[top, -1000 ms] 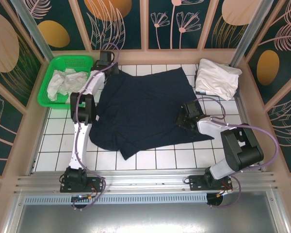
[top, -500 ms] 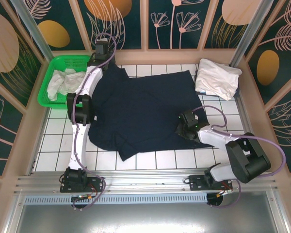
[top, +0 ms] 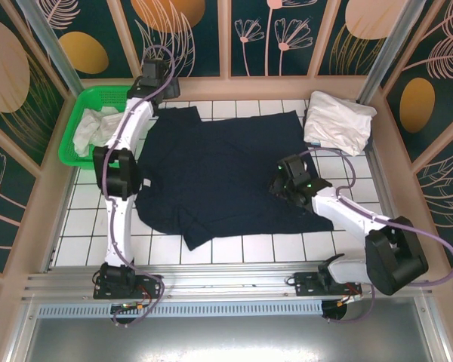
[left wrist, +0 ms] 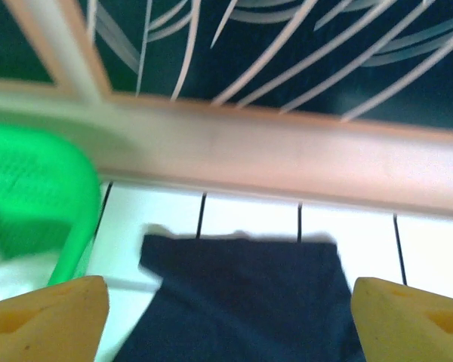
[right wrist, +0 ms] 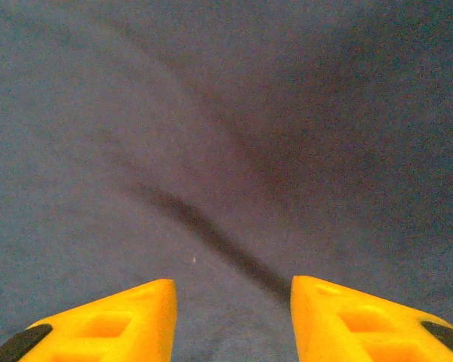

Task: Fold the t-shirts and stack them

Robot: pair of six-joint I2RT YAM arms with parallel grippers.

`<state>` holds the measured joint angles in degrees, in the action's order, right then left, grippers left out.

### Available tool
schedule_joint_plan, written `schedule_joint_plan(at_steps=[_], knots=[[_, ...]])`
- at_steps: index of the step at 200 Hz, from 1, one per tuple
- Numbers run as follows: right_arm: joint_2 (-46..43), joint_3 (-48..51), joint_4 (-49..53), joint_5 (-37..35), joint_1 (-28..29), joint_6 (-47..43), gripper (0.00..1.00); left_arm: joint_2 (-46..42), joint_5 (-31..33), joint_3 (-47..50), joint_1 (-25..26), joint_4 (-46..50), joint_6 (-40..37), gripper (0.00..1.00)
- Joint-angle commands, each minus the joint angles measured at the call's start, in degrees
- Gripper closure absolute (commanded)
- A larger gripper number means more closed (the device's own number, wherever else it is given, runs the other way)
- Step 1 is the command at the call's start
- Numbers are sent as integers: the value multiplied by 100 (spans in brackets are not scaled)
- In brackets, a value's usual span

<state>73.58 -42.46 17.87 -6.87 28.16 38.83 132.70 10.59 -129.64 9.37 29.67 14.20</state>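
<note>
Progress appears partial: navy shirt [top: 226, 173] lies spread flat and unfolded on the tiles. White stack [top: 338, 122] sits just beyond its far right corner and looks folded. Crumpled white shirts [top: 98, 130] lie in the basket [top: 109, 90] off its far left corner, not yet folded. Left gripper [left wrist: 226, 302] hovers above the far left corner, spread wide and empty. Right gripper [right wrist: 234, 309] hovers over the right side, fingers apart, pinching nothing.

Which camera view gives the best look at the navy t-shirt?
The top external view: the navy t-shirt lies spread across the white tiles, most of its outline visible. The left wrist view catches one far edge near the green basket; the right wrist view gives a close-up of a crease.
</note>
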Motion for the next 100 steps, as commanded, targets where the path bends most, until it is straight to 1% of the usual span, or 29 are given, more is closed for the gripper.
schedule_joint_plan(at_steps=[1,8,11,12,13,17,27,37,50,52,59,81,91,100], knots=[[-403,60,887,-298,-301,-99,51,-1249,-144,1469,-4,936,201,23],[-591,185,996,-313,-443,-24,49,-1736,-258,2275,67,708,277,23],[-679,253,1033,-321,-500,7,48,-1988,-294,2777,127,624,306,23],[-709,268,1038,-327,-525,18,47,-2061,-299,2777,149,515,305,23],[-738,301,1045,-329,-545,32,47,-2160,-305,3059,173,515,308,23],[-855,386,1068,-329,-624,88,47,-2474,-328,3528,275,337,321,22],[-1162,662,1064,-347,-828,304,44,-3152,-290,4447,568,-9,450,20],[-1383,883,1098,-363,-1070,696,38,-3704,-397,5138,887,-112,615,20],[-1534,1106,1109,-307,-1242,1039,32,-4144,-237,5848,1411,-197,759,20],[-1554,1138,1110,-324,-1247,1098,29,-4195,-188,5927,1489,-205,777,20],[-1574,1229,1147,-457,-1253,1315,26,-4308,-67,6201,1799,-163,837,20],[-1439,1269,1565,-919,-1317,1888,22,-4460,-72,6876,2635,-87,1201,23],[-1290,1185,1878,-1104,-1332,2075,21,-4526,-22,7151,2909,-85,1395,24],[-1137,1114,2098,-1217,-1356,2154,20,-4566,-118,7347,3079,-137,1514,24]])
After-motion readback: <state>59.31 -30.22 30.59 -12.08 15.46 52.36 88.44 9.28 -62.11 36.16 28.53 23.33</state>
